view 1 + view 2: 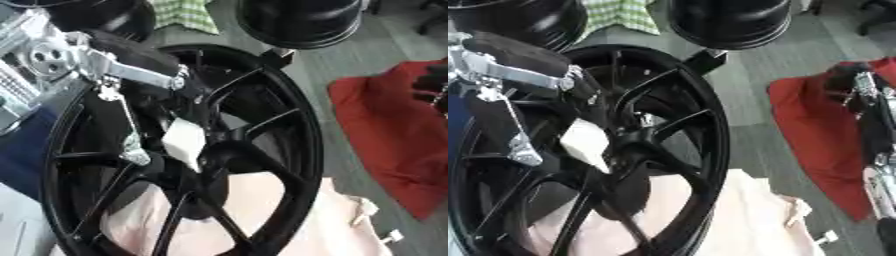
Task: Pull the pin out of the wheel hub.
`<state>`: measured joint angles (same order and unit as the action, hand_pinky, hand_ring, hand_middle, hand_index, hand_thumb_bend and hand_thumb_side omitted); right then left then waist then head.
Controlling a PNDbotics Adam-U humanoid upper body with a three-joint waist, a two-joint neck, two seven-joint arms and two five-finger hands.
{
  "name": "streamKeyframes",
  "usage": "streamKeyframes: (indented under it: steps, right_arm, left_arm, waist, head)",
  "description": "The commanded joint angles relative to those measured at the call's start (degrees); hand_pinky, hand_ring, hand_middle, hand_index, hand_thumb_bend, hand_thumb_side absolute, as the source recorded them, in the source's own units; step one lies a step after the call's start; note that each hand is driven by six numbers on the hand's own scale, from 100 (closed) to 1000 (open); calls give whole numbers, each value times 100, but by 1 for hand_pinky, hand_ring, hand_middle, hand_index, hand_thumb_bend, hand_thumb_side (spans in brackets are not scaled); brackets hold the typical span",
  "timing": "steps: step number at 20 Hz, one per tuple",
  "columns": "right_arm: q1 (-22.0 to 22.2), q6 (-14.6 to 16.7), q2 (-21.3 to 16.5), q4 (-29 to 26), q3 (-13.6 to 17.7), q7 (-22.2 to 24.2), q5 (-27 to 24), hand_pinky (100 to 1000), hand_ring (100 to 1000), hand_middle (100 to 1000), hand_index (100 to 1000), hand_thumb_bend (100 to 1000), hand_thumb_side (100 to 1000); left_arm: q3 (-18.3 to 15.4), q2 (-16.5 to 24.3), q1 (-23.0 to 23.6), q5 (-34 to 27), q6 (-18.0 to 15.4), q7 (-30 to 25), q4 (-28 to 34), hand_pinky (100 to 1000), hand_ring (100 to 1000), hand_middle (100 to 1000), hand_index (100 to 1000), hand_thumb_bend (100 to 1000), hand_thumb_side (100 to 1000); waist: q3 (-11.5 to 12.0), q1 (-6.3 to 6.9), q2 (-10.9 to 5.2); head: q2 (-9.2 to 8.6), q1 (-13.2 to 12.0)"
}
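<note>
Left hand [166,82] comes in from upper left of the wheel [297,125], silver linkage and black fingers reaching down over the spokes onto the hub [223,155]. Fingers curled around a pale block-shaped piece [185,142] just left of the hub centre; can't tell if that's the pin. Wheel is black, multi-spoke, tilted, lower rim over a pale pink cloth [289,220]. Another black rim [302,20] sits above the wheel's top edge. Red cloth [394,140] on the floor, well right of the wheel. Right hand [868,100] at the far right edge over the red cloth; finger state can't be told.
</note>
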<state>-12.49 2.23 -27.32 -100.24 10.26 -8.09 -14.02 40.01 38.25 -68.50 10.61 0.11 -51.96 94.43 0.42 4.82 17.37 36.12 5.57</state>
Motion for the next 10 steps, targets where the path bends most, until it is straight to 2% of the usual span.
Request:
streamKeyframes:
  steps: [1, 10]
  right_arm:
    - [-26, 12, -66, -57, 62, 2, -3, 732, 707, 624, 726, 100, 793]
    - [-32, 28, -48, -70, 75, -14, -13, 731, 707, 624, 725, 100, 792]
  left_arm:
    - [-30, 75, -65, 47, -46, 0, -23, 762, 729, 659, 762, 460, 100]
    - [-65, 32, -75, 84, -97, 0, 68, 726, 668, 576, 688, 371, 100]
  waist:
    - [-9, -40, -66]
    - [2, -35, -53]
  head:
    - [-81, -35]
    - [-79, -68]
